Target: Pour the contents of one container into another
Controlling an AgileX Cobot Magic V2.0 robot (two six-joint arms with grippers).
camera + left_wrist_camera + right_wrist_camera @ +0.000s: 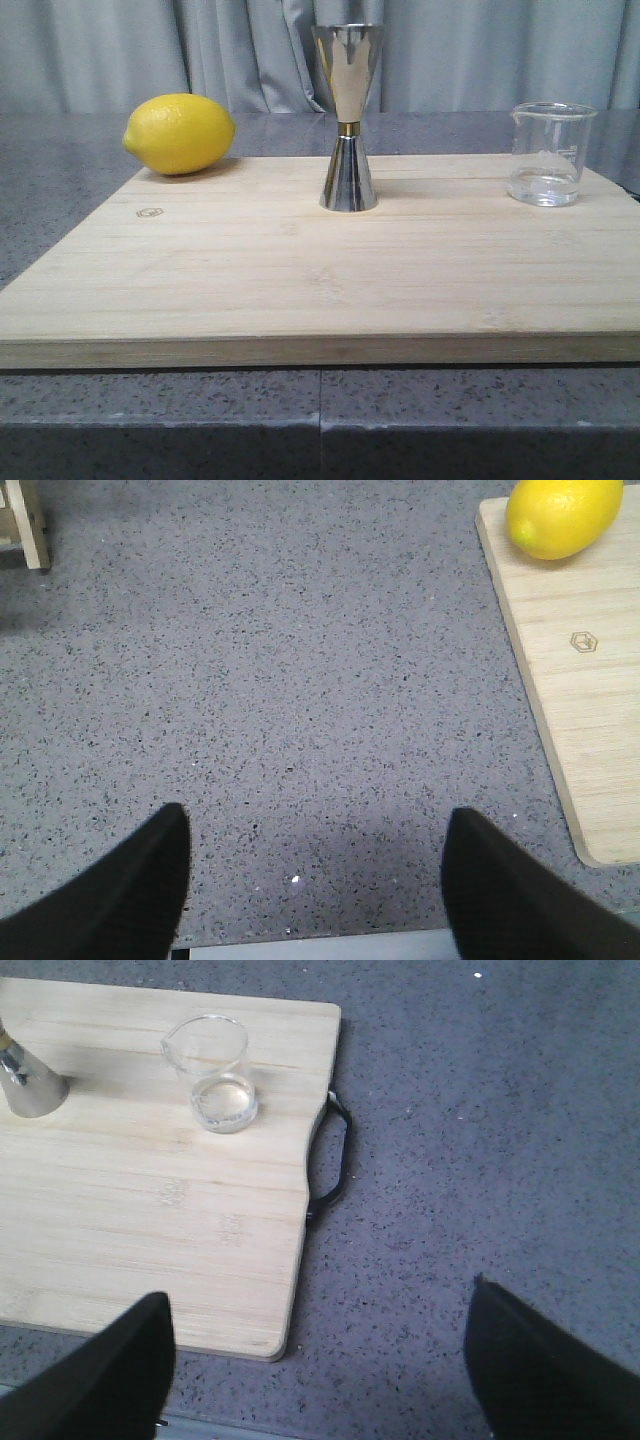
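Lying across the grey speckled counter (pixel 60 200), a pale wooden board (pixel 300 280) fills most of the front view, its near edge running along the counter's front. On its far half stands the steel jigger (pixel 349 118), upright at the middle, a gold band at its narrow waist. To the right of it, well apart and near the board's right edge, stands the glass beaker (pixel 549 153), upright, with a little clear liquid at the bottom and its lip turned toward the jigger. At the far left corner of the board a lemon (pixel 180 133) lies on its side. A grey curtain (pixel 500 50) hangs behind.

The left gripper (pixel 315 880) hangs over bare counter to the left of the board, its dark fingers (pixel 130 890) spread wide with nothing between them. The right gripper (pixel 320 1360) hangs over the board's near right corner and the counter beside it, fingers likewise wide apart and holding nothing. A black handle (pixel 335 1155) sticks out from the board's right edge, close to the beaker.
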